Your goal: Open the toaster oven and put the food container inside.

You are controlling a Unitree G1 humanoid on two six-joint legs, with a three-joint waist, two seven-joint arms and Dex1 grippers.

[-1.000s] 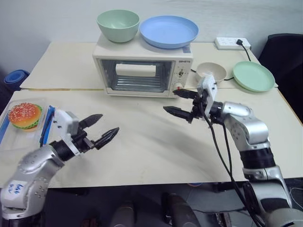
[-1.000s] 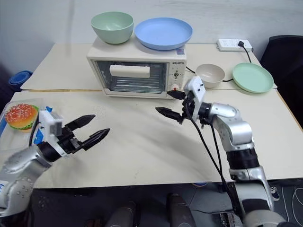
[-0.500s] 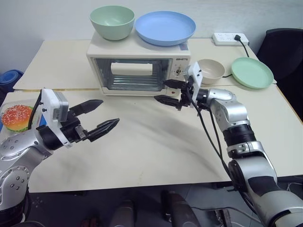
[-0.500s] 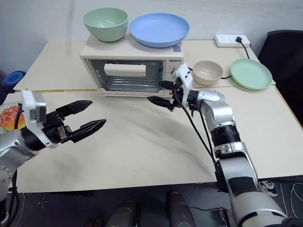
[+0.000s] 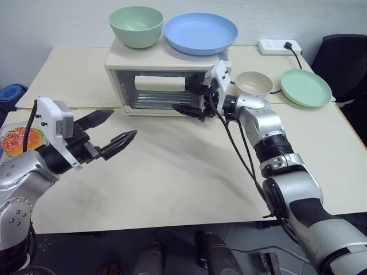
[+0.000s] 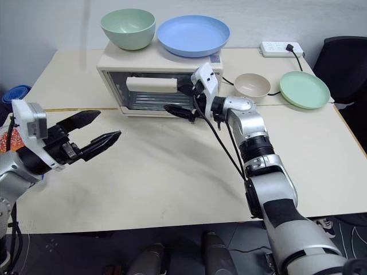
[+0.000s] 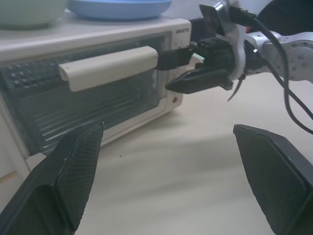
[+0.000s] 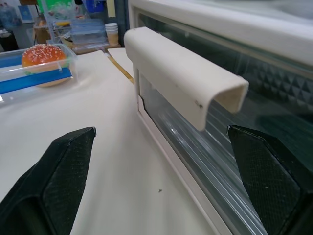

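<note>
Cream-white toaster oven (image 5: 166, 83) sits at the far middle of the bench (image 5: 172, 172), long axis left-right, shut glass door facing near. Right pincer (image 5: 192, 98), spread wide and empty, points left at the door handle (image 8: 181, 81). Left pincer (image 5: 109, 130) gapes empty near left, beside the food container (image 8: 39, 66).

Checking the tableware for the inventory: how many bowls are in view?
2: a green bowl on top of the toaster oven, and a beige bowl on the table right of it.
</note>
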